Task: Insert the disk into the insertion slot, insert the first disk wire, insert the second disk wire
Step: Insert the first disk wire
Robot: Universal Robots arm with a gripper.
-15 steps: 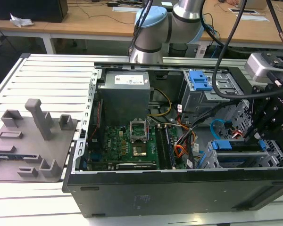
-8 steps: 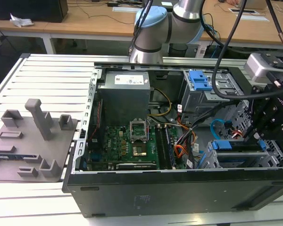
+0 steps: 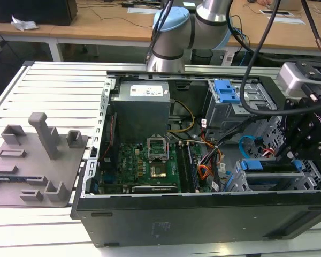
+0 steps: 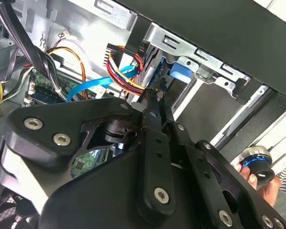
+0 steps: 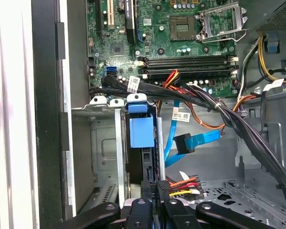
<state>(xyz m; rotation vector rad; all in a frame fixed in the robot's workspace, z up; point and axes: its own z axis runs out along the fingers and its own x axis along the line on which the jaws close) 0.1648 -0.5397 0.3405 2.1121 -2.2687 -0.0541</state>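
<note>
My black claw [image 5: 155,191] seems pinched shut on the black-plugged red, yellow and black wire bundle [image 5: 183,183] beside the blue-framed silver disk [image 5: 142,131].

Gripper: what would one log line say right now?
silver hard drive in blue carrier: in metal bay | gripper: shut on red-yellow-black wire bundle | light-blue flat cable: loose

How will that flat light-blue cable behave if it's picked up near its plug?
Probably floppy: the light-blue cable hangs in a loose loop and bends back on itself. Likely light, since it is a thin ribbon. Its dark plug looks rigid, so gripping there should give more control than gripping the ribbon, which may twist.
</note>
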